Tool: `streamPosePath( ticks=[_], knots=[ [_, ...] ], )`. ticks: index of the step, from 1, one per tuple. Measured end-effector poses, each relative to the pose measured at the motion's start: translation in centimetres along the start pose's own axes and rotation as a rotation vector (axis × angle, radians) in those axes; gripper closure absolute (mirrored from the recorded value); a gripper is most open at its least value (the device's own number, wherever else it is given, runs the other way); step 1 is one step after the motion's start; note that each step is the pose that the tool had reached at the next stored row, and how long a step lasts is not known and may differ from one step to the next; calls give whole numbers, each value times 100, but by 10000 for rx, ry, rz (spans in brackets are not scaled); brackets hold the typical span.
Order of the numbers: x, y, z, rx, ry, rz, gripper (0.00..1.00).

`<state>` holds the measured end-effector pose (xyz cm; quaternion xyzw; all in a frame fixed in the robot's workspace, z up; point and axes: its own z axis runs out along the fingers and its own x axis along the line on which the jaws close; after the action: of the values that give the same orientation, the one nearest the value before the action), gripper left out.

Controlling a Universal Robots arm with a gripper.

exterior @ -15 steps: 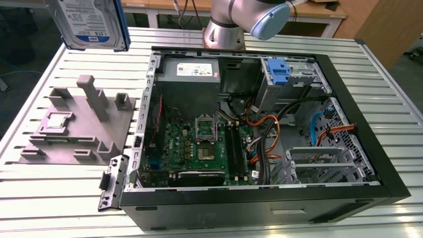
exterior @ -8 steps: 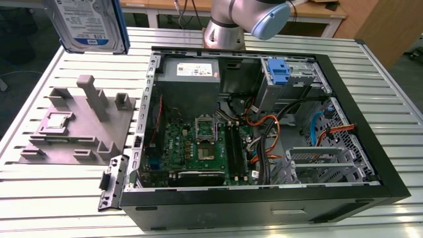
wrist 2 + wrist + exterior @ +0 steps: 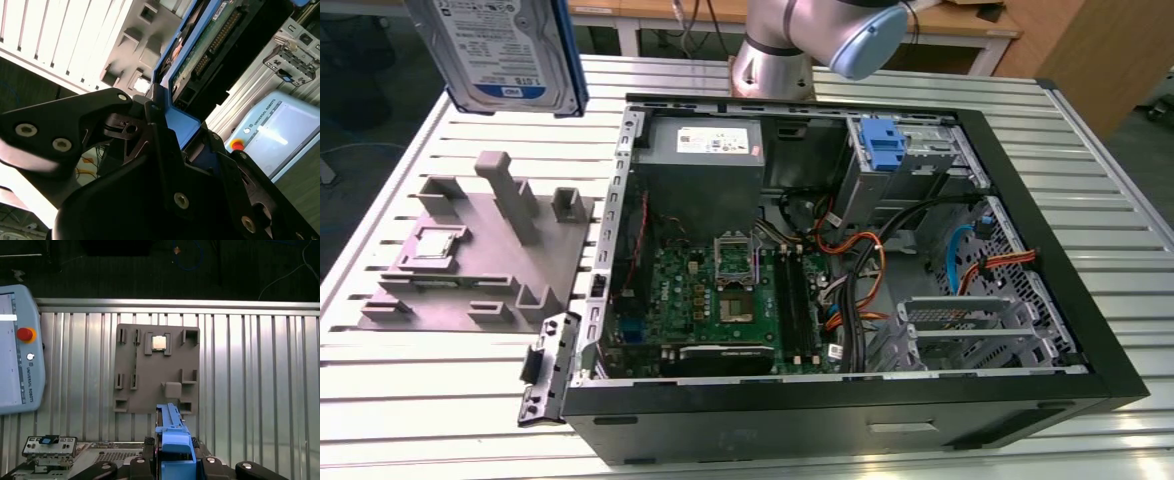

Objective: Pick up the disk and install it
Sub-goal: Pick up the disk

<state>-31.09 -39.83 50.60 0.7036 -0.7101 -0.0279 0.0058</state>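
One disk [image 3: 514, 50] is up in the air at the top of the exterior view's left. It stands on edge with its white-and-blue label facing the camera and a blue rail along each side. It is above the slatted metal counter [image 3: 440, 400], higher than the grey plastic holder [image 3: 480, 250] and off to the exterior view's left of the open computer case [image 3: 854, 395].

In the second wrist view the black end effector [image 3: 170, 135] is closed on the disk [image 3: 210, 45]. Its fingers [image 3: 150, 117] press against the blue rail, and the drive's green circuit board and connector point away from the arm. In the first wrist view the rail's blue edge [image 3: 175, 440] sticks out between the end effector's black links [image 3: 175, 465]. Beyond it, the grey holder [image 3: 155, 370] lies flat on the counter with a small square chip [image 3: 159, 342] seated in one of its pockets.

Inside the case, a green circuit board [image 3: 707, 300] lies on the floor, an upright blue latch [image 3: 885, 145] stands at the far corner, and a metal drive cage [image 3: 961, 330] sits toward the exterior view's right. A control tablet [image 3: 17, 350] with a red button lies on the counter near the holder.
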Motion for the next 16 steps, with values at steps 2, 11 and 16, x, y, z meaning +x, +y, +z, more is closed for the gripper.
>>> streamPosePath(
  ticks=[2, 11, 16],
  knots=[
    [0, -33, -2, -5, 1, -1, 63],
    [75, -57, 8, -5, 1, -1, 63],
    [109, -188, 19, -5, 1, -1, 63]
  ],
)
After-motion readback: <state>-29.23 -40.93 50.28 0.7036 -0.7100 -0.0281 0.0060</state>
